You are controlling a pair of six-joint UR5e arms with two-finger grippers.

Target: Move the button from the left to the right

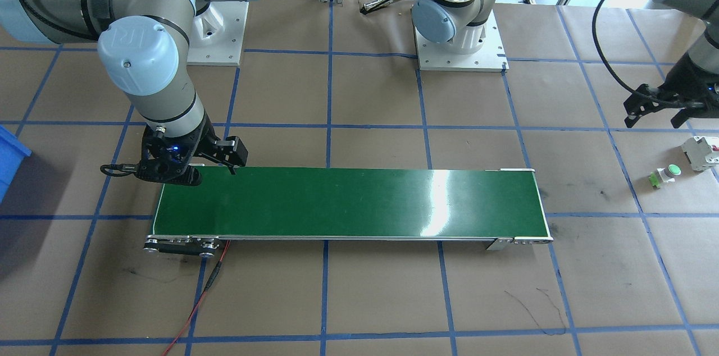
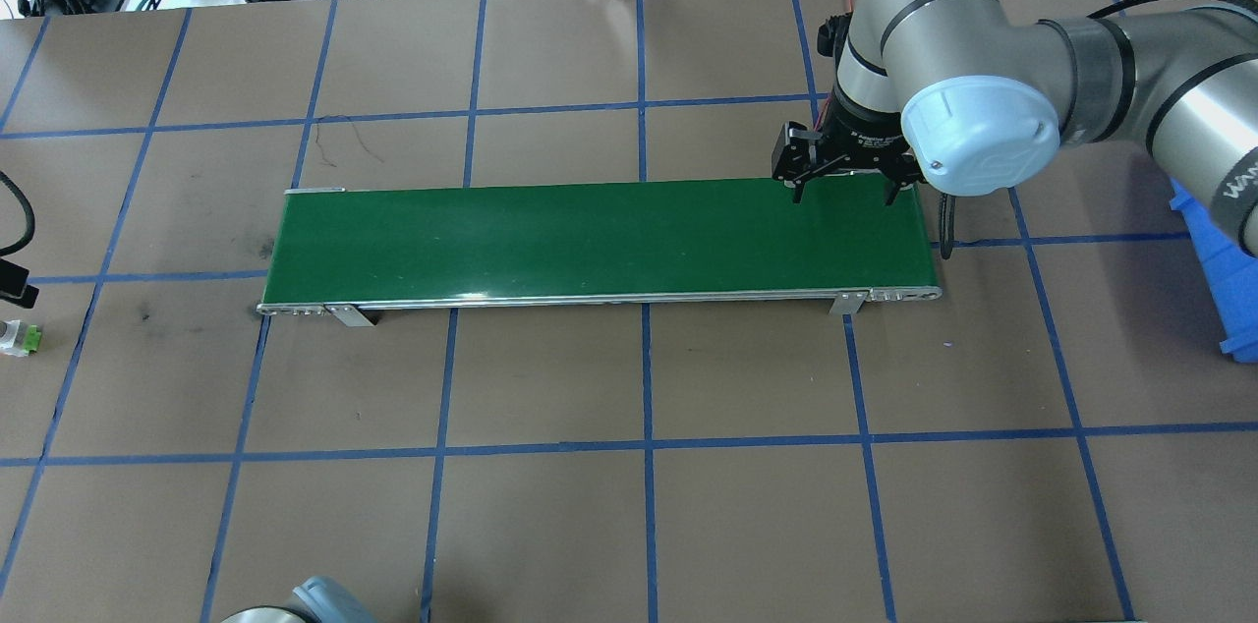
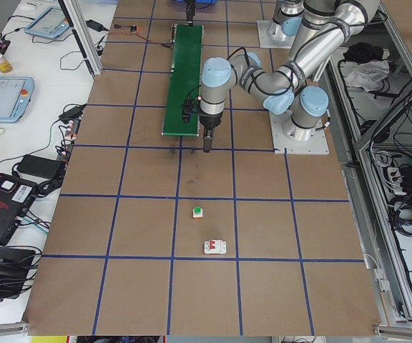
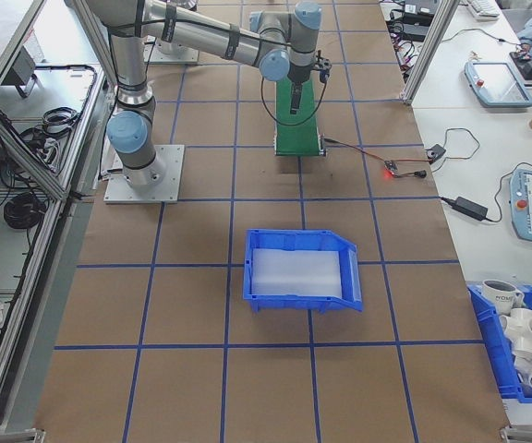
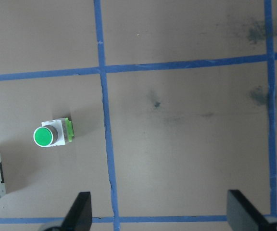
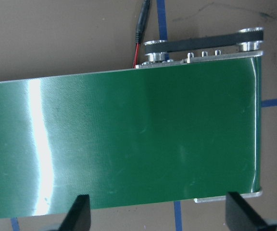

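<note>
Button lying near the worktop's left end beside a white breaker, left gripper held above with jaws wide, right gripper spread wide over the green belt's right end.

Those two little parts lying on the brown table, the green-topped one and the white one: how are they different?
The button has a round green cap and a light green base; the breaker is boxy, white, with a red mark. The button looks smaller than the breaker. Both lie on the table, untouched, near the left gripper.

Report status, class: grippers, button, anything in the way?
Left gripper open, empty, hovering beside the button. Right gripper open, empty, over the conveyor belt end. Button on the table, ungrasped; white breaker sits close beside it.
</note>
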